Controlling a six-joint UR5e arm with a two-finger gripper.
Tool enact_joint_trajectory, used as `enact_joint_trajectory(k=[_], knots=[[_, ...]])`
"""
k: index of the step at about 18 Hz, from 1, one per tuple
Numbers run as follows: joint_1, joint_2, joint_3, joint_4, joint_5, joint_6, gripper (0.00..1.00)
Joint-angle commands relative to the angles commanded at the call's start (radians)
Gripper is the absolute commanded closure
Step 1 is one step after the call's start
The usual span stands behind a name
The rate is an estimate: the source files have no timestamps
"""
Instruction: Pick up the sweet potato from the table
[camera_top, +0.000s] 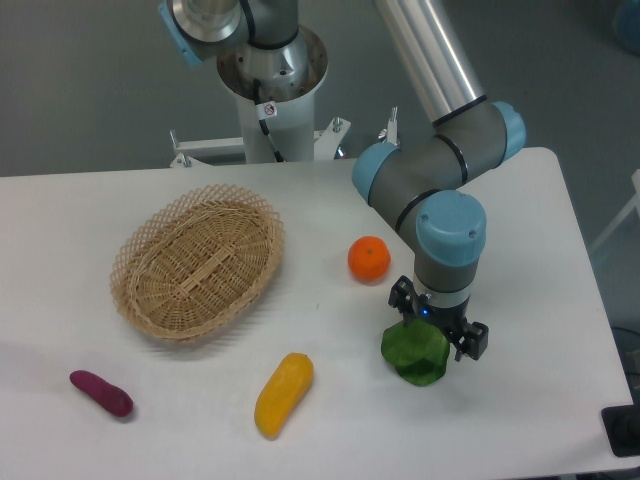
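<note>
the gripper (437, 338) sits low over a green object (415, 353), jaws open, well right of the sweet potato (101, 392) at the table's (520, 210) near-left edge, so it risks grabbing the wrong item.

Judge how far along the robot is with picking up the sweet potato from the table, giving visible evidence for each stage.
Done: nothing yet; the sweet potato lies untouched on the table, near the front left. In hand: the tool sits far to the right, directly over a green object; it does not grip that object. Left: move across to the sweet potato, grasp it and lift.
</note>
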Motion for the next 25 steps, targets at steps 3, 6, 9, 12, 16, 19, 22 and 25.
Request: enact_joint_trajectory(k=[3,6,9,12,16,19,22,25], knots=[[0.000,0.000,0.000,0.000,0.000,0.000,0.00],[0.000,0.000,0.002,0.000,-0.002,0.002,0.00],[0.000,-0.002,0.002,-0.005,-0.002,-0.002,0.00],[0.000,0.002,0.003,-0.008,-0.008,-0.008,0.00],[-0.009,0.000,0.002,-0.012,-0.015,-0.024,0.00],[-0.029,0.000,0.005,-0.011,-0.043,-0.066,0.00],[-0.034,0.002,0.006,-0.008,-0.115,-0.087,0.00],[-0.063,-0.003,0.017,-0.008,-0.132,-0.130,0.00]])
